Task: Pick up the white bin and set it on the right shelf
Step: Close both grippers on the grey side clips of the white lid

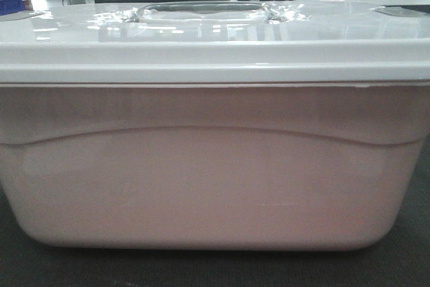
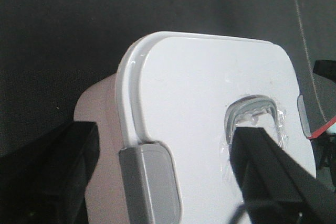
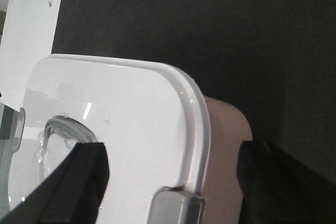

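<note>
Grasping is the step in hand: the white bin (image 1: 215, 179) sits on a dark, matte surface close in front of the robot, filling the front view, with its glossy lid (image 1: 215, 45) on. Each arm is at one short end of it. The left tool (image 2: 163, 132) is spread wide, one finger outside the pinkish end wall and the other over the lid, just beside the recessed handle (image 2: 252, 111); the grey latch (image 2: 149, 182) lies between them. The right tool (image 3: 173, 148) is spread the same way at the opposite end, straddling the lid's rim and its own latch (image 3: 176, 208). Whether any finger touches the plastic, I cannot tell. The bin looks not yet lifted, and no shelf can be picked out with certainty.

Next, I judge, both tools must close on the rim together and rise evenly, since an uneven pull could tilt the tub or pop the lid off its latches.
</note>
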Robot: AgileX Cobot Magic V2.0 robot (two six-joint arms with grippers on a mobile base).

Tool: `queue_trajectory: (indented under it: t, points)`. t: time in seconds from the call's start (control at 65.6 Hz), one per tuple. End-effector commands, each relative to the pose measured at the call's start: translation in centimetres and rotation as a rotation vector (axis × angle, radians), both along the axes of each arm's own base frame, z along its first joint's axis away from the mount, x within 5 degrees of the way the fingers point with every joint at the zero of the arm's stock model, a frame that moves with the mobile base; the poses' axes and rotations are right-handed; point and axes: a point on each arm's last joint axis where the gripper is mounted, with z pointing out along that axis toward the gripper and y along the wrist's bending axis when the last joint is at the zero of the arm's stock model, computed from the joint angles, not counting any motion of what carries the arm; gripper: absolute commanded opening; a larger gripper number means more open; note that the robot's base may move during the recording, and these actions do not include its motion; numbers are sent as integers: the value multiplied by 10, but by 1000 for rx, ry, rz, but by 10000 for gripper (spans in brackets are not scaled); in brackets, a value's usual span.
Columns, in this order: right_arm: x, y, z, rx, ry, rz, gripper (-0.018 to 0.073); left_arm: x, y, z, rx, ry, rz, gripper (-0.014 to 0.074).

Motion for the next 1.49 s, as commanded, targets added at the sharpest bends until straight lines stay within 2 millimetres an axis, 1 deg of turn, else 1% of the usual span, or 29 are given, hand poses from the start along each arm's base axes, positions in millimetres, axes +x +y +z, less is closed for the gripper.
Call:
queue_trajectory:
  t: [0.0, 0.137, 0.274, 0.427, 0.594, 0.747, 0.823, 1.006, 1.265, 1.478]
  points:
    - [-15, 8, 10, 88, -3, 102, 601, -10, -5, 9, -118, -40, -54, 421]
    - [-23, 11, -13, 103, 56, 114, 601, -14, -6, -10, -128, -2, -64, 421]
    - [-31, 13, -22, 113, 78, 119, 601, -18, -6, -22, -119, 39, -70, 421]
    - [-37, 15, -27, 123, 92, 119, 601, -21, -7, -29, -118, 55, -82, 421]
    - [-47, 18, -26, 132, 85, 120, 601, -23, -8, -30, -123, 58, -106, 421]
    - [-52, 21, -32, 146, 106, 124, 601, -23, -8, -31, -99, 57, -119, 421]
    - [-53, 25, -34, 153, 110, 139, 601, -24, -7, -32, -92, 57, -121, 421]
    - [-53, 37, -30, 180, 80, 193, 601, -24, -7, -32, -90, 58, -122, 421]
    - [-48, 36, -34, 181, 80, 176, 601, -23, -7, -32, -86, 55, -119, 421]
    - [-39, 38, -38, 249, 65, 190, 601, -23, -7, -32, -83, 51, -115, 421]
